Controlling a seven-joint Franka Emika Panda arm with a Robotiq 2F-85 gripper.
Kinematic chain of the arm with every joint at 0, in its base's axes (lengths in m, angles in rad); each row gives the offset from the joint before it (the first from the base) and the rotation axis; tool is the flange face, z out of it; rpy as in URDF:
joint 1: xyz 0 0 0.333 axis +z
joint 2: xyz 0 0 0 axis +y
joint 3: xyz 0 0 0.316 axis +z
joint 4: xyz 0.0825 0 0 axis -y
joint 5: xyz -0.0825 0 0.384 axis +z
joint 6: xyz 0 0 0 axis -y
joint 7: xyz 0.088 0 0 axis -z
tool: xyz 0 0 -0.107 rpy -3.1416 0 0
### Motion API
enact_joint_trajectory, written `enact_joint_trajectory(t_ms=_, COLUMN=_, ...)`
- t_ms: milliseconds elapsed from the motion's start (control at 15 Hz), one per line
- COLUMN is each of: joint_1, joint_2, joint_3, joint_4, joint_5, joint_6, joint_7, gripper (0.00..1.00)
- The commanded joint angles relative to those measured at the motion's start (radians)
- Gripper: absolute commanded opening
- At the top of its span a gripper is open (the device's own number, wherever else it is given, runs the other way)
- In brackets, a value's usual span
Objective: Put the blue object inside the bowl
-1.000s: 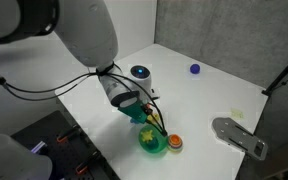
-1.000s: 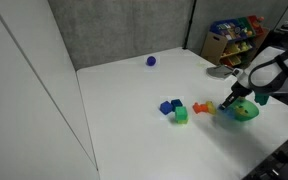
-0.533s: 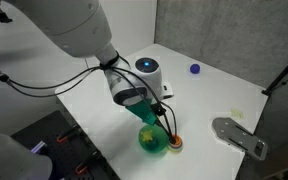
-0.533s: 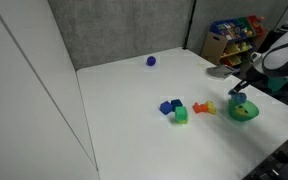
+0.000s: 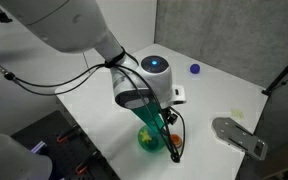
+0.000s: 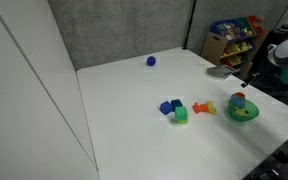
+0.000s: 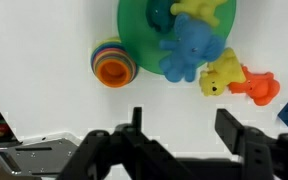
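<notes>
While the gripper (image 7: 180,118) hangs over the table (image 7: 44,40), its jaws stand wide apart with nothing between them. Just past the fingertips sits the bowl (image 7: 136,40). A ringed piece (image 7: 111,66) touches its outer wall on one side. On the other side, a yellow figure (image 7: 222,75) touches an orange piece (image 7: 256,88), both just beside the bowl. Blue object (image 7: 189,50) lies in the bowl against the near rim, clear of the gripper. Deeper in the bowl are a yellow piece (image 7: 199,8) and a teal bit (image 7: 159,12). In an exterior view, blue block (image 6: 167,106) and green block (image 6: 181,115) touch each other near the bowl. Ball (image 6: 151,61) sits well apart, toward the table's back edge.
</notes>
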Motion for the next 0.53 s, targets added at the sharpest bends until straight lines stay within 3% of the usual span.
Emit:
enact_joint_trajectory(t_ms=0, joint_1=0.056, joint_2=-0.071, joint_3=-0.051, joint_4=-0.012, joint_5=0.044, joint_6=-0.077, joint_7=0.020, gripper=1.00)
enact_joint_trajectory(t_ms=467, joint_1=0.270, joint_2=-0.218, joint_3=-0.213, joint_4=-0.022, joint_5=0.108, joint_6=-0.317, joint_7=0.093, gripper=1.00)
